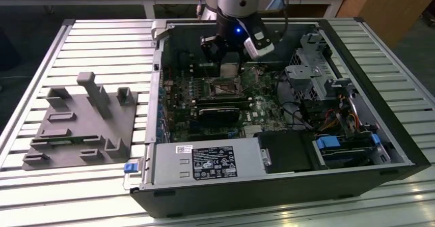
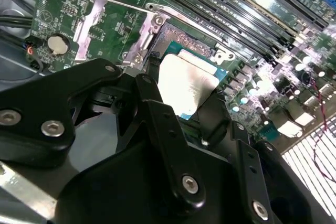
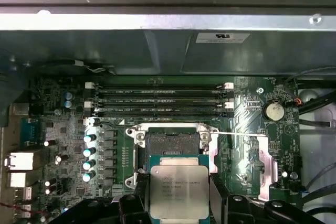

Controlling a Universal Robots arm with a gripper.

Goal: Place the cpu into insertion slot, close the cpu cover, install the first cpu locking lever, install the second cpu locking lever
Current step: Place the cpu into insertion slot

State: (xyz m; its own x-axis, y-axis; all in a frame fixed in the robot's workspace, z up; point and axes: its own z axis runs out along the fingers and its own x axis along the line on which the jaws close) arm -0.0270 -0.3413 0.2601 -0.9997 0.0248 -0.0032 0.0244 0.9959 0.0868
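Gripper pinching the cpu by opposite edges, at twelve o'clock of the open insertion slot in the exterior view. Light, stiff, likely fragile: edge hold suits it.

One cpu, perhaps four memory slots

The cpu, a flat square chip with a dull silver-grey top and green edges, is held top side up in the gripper. It is not yet seated and is kept farther from the memory slots than the insertion slot. That slot, a dark square with a silvery rim, lies uncovered just beside the memory slots. The cpu cover appears to be swung open and stood on edge, crosswise to the memory slots. A thin locking lever is left unlatched, stretched out parallel to the memory slots and near them.
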